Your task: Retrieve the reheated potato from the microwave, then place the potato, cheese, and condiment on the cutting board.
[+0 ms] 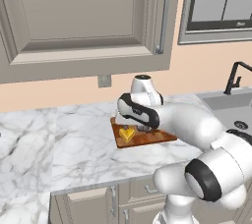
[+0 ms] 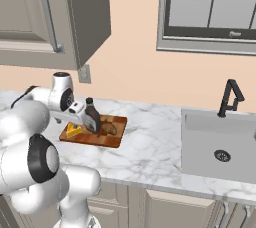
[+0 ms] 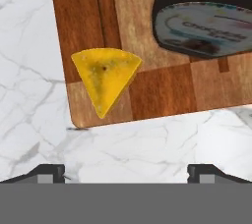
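The cutting board point(image 3: 162, 95) lies on the marble counter, also seen from the base as the cutting board point(image 2: 107, 140) point(image 1: 147, 139). On it the yellow cheese point(image 3: 106, 83) point(image 2: 74, 131) point(image 1: 127, 133) lies flat near the board's corner. The dark condiment point(image 2: 91, 115) point(image 3: 206, 16) stands upright beside it. The brown potato point(image 2: 110, 128) rests on the board's right part. My gripper point(image 3: 126, 174) point(image 2: 76, 121) hovers over the board's edge, open, with nothing between its fingers. The microwave is out of view.
A sink point(image 2: 220, 144) with a black faucet point(image 2: 229, 98) lies to the right. Wall cabinets point(image 1: 83, 16) hang above the counter, and a window point(image 2: 210, 7) is on the back wall. Bare marble counter point(image 1: 59, 139) spreads left of the board.
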### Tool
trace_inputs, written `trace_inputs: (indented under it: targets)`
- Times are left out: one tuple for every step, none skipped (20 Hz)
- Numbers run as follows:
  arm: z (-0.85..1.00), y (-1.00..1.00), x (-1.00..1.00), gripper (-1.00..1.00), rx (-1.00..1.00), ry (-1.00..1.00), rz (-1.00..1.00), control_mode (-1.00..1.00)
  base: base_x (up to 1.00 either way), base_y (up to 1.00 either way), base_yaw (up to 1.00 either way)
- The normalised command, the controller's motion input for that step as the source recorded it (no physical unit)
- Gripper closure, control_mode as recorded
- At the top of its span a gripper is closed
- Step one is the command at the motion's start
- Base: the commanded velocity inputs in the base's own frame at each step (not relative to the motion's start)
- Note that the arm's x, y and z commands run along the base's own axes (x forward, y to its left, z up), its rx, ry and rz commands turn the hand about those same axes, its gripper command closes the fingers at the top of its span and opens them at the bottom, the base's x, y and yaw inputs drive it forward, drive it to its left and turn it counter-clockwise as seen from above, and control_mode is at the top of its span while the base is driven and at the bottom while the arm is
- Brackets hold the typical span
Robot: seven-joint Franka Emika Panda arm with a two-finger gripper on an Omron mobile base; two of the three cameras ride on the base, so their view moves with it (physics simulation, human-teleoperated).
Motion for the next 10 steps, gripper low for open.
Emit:
trace_inputs:
  targets:
    - [0.15,-0.19,-0.61,-1.00,0.00,-0.01,0.06,-1.00,0.00,0.00,0.00]
    - [0.14,-0.18,-0.60,-1.00,0.00,-0.01,0.06,-1.00,0.00,0.00,0.00]
    - [0.16,-0.19,-0.61,-1.00,0.00,-0.01,0.06,-1.00,0.00,0.00,0.00]
    - [0.22,-0.16,-0.62,-1.00,0.00,0.00,0.05,-1.00,0.00,0.00,0.00]
    - [0.28,-0.10,-0.55,-1.00,0.00,0.03,0.03,-1.00,0.00,0.00,0.00]
    - [0.27,-0.09,-0.57,-1.00,0.00,0.00,0.03,-1.00,0.00,0.00,0.00]
    - [0.22,-0.10,-0.60,-1.00,0.00,0.00,0.02,-1.00,0.00,0.00,0.00]
    - [0.20,-0.09,-0.60,-1.00,0.00,-0.03,0.00,-1.00,0.00,0.00,0.00]
    - [0.21,-0.10,-0.59,-1.00,0.00,-0.03,0.00,-1.00,0.00,0.00,0.00]
    - [0.23,-0.05,-0.54,-1.00,0.00,-0.01,0.00,-1.00,0.00,0.00,0.00]
